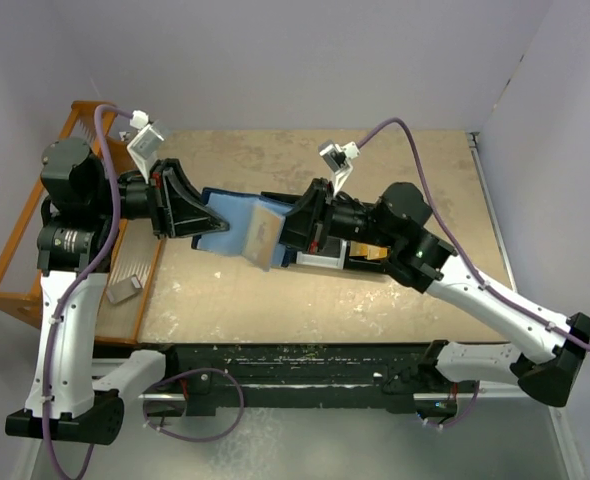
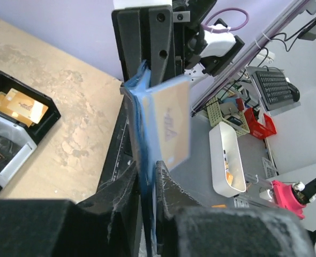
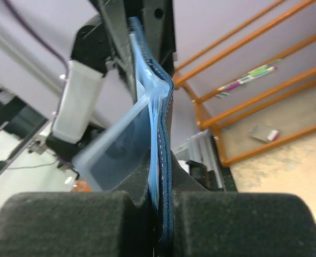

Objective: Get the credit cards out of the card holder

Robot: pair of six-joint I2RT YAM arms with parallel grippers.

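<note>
Over the table point(image 1: 275, 310), my left gripper point(image 1: 215, 218) and right gripper point(image 1: 293, 228) both pinch the blue card holder point(image 1: 237, 212), a tan card point(image 2: 171, 123) jutting out. My right arm hides part of the black tray point(image 2: 48, 120); an orange rack point(image 3: 206, 122) stands left. Card print unreadable.

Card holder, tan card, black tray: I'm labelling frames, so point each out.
card holder point(image 1: 237, 212), top external view, blue inner face
tan card point(image 2: 171, 126), left wrist view, printed face
black tray point(image 2: 48, 126), left wrist view, outer wall
</note>
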